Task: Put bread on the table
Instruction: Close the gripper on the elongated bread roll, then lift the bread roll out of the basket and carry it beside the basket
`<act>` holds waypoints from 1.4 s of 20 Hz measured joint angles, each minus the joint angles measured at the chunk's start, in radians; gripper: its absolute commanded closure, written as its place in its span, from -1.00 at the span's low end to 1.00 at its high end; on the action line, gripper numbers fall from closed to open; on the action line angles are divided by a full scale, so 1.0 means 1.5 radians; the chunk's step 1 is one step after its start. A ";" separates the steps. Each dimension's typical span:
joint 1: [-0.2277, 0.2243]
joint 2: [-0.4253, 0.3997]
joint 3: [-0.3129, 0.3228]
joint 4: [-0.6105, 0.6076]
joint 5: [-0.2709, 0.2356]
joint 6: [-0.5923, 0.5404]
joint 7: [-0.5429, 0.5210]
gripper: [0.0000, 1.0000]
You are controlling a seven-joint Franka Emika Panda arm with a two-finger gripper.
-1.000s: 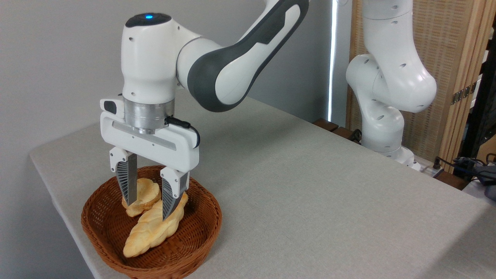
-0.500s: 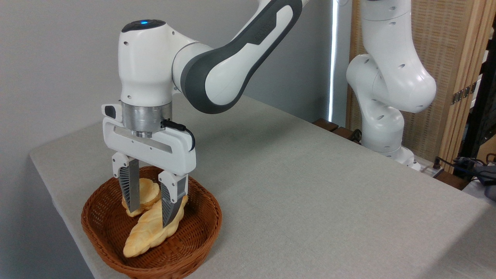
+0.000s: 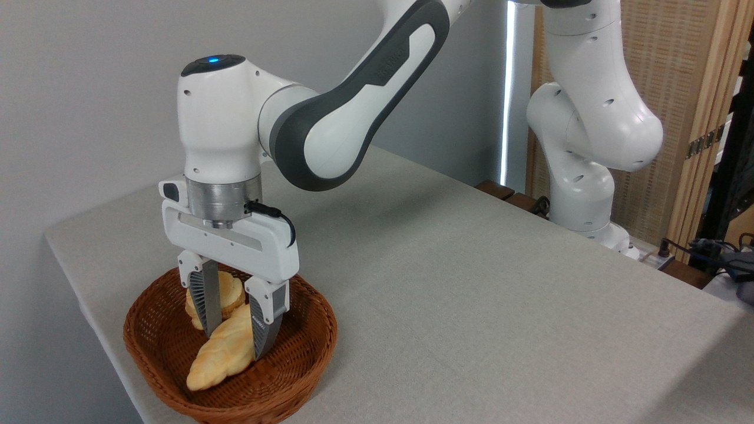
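White two-finger gripper (image 3: pixel 235 341) has dropped into the brown wicker basket (image 3: pixel 294 386), jaws open, straddling the long golden braided bread (image 3: pixel 221 356), nothing gripped; closing looks next.

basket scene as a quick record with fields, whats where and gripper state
basket: brown wicker, on the table's near left corner
bread: long loaf, lying in the basket
bun: small, round, behind the loaf in the basket
gripper: lowered into the basket, fingers open either side of the loaf's upper end
table: grey-beige cloth
task status: loaf not yet lifted
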 measured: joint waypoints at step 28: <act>-0.005 -0.066 0.003 0.014 0.035 -0.001 0.000 -0.02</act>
